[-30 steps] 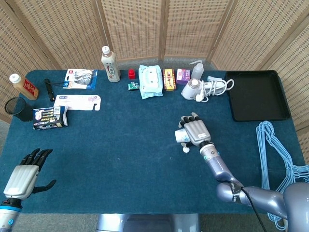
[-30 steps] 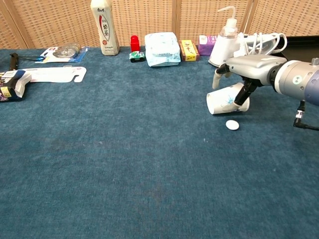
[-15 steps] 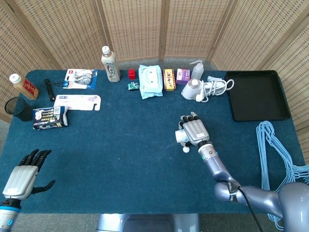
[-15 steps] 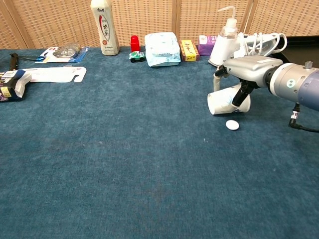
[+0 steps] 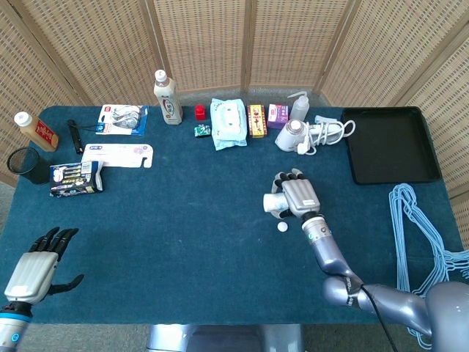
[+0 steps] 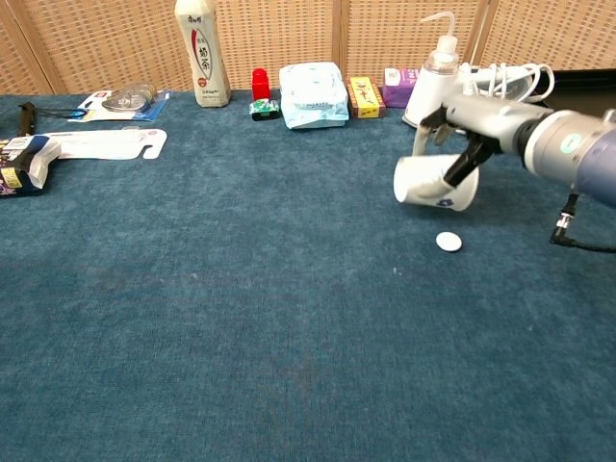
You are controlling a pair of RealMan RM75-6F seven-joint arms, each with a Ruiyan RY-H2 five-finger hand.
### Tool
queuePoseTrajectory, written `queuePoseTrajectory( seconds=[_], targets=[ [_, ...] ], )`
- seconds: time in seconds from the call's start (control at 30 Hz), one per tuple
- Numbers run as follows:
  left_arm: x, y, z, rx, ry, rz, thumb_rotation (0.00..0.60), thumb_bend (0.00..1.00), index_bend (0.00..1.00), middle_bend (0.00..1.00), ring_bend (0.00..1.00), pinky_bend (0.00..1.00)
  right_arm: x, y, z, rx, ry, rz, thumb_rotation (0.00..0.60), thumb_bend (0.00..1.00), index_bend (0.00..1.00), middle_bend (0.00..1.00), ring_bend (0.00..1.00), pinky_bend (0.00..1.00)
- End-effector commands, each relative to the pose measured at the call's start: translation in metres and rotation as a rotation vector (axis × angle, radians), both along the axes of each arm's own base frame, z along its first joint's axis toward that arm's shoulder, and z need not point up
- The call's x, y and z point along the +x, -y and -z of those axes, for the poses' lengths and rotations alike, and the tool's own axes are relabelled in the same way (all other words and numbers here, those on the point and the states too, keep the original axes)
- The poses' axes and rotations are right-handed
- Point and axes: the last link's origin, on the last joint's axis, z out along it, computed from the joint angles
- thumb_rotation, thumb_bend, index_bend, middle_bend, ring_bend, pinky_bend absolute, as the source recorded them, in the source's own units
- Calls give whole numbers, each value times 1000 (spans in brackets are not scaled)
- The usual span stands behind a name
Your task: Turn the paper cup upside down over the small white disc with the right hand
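Toward the right of the blue cloth, the right hand (image 5: 296, 196) grips the paper cup (image 6: 430, 183) on its side, fingers wrapped around it, mouth facing 3 o'clock; a second ago the cup sat lower, almost on the cloth, and now it is raised and carried slightly toward 9 o'clock. The small white disc (image 6: 449, 241) has not moved and lies on the cloth just toward 5 o'clock of the cup, apart from it. At the 7 o'clock corner the left hand (image 5: 35, 267) hovers as before, holding nothing, fingers apart. Woven wicker screens (image 5: 220, 44) close off the far side, and a black tray (image 5: 388, 143) lies at 2 o'clock. A tall white bottle (image 6: 202, 50) at 11 o'clock bears vertical characters too small to read.
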Motion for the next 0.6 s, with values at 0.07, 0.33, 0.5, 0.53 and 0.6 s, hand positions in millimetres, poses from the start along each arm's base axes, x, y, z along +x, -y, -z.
queuePoseTrajectory(
  seconds=[0.07,0.33,0.5,0.53,0.6],
  targets=[
    [1,-1,0,-1,0,2,384,234,65,134,58,126,0,-2,-16,24,212,131,541,250,494,241,240,90],
    [4,-2,0,-2,-3,12,381,234,65,134,59,126,-1,-14,-15,144,510,285,537,243,494,241,239,71],
    [5,-1,-2,4,-8,11,384,235,65,134,58,126,0,-18,-9,168,596,302,537,243,494,241,239,67],
    [5,-1,-3,4,-9,10,385,234,65,134,58,126,0,-18,-8,173,609,305,536,243,494,241,239,67],
    [5,0,-3,3,-11,8,382,235,65,134,58,126,-1,-21,-5,177,630,308,535,243,494,241,239,67]
  ],
)
